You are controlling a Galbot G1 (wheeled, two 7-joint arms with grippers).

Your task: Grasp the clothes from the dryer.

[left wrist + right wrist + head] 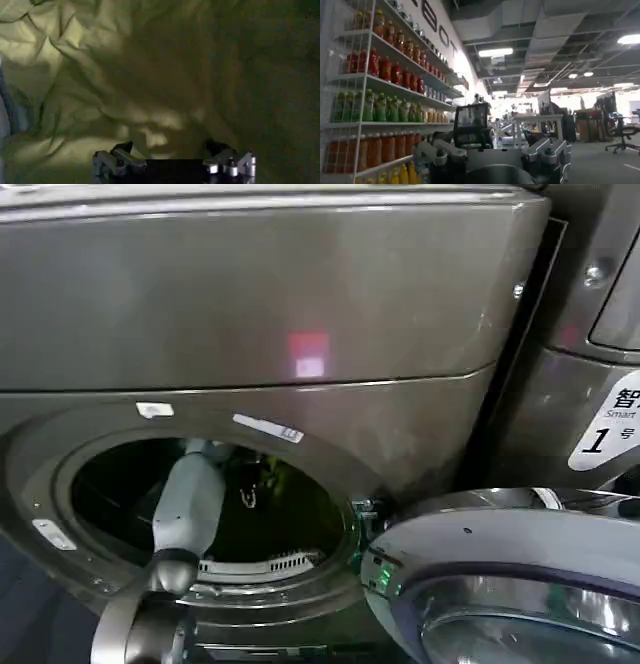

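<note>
While the left arm is reached through the porthole of the dryer (300, 304) at lower left of the head view, the left gripper (174, 161) is held wide open, empty, just short of the clothes (100, 75) bunched in the drum. The approach step is judged to be in hand; a short advance and a closing pinch on a fold are called for next. The right gripper (495, 156) is parked open, turned toward the room.

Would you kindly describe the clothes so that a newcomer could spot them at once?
Find the bronze-grey dryer with its round opening, where the left arm reaches inside. In front of the left gripper, whose fingers are open, lie the clothes: a wrinkled yellow-green fabric bundle, the one soft thing among hard metal.
</note>
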